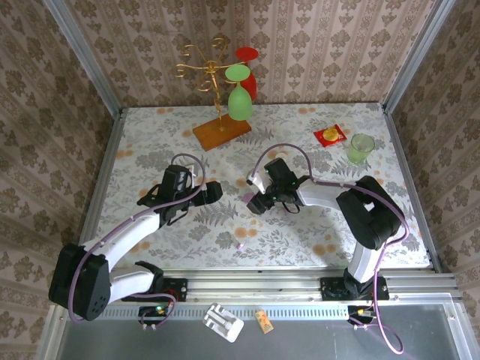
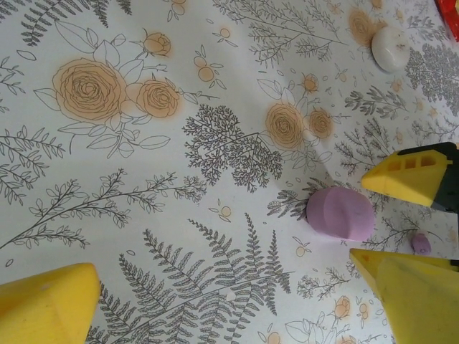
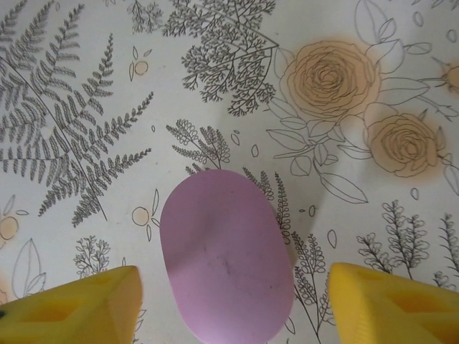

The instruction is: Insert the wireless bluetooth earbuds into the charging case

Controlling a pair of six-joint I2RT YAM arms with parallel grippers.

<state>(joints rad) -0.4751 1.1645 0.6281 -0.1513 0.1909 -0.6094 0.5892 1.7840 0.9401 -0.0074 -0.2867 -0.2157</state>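
The right pincer [image 3: 233,287] is spread, one yellow finger on either side of the charging case [image 3: 226,251] with a strip of bare bench showing at both sides, so nothing is pinched yet. The case lies flat on the bench [image 1: 300,232] near its middle. It looks closed, a smooth lilac oval with no seam gaping. The left pincer [image 2: 222,287] is also spread wide and holds nothing. Seen from above, it sits at 9 o'clock of the case, pointing at it.

The step in hand seems to be securing the case before anything can go in. The next move probably calls for the right fingers to close squarely on the long sides without skidding the glossy shell away. The lid must then be lifted.

A loose earbud [image 1: 241,245] lies at 6 o'clock of the case, between it and the near rail. The left wrist view shows a lilac bud [image 2: 421,244] just beside the case, close to the yellow fingers; I cannot tell whether it is the same one.

Room is tightest between the two pincers, which crowd the case from 3 and 9 o'clock. Elsewhere the bench is open. The glass stand [image 1: 221,127] at 12 o'clock and the green cup [image 1: 361,147] at 2 o'clock are well apart.
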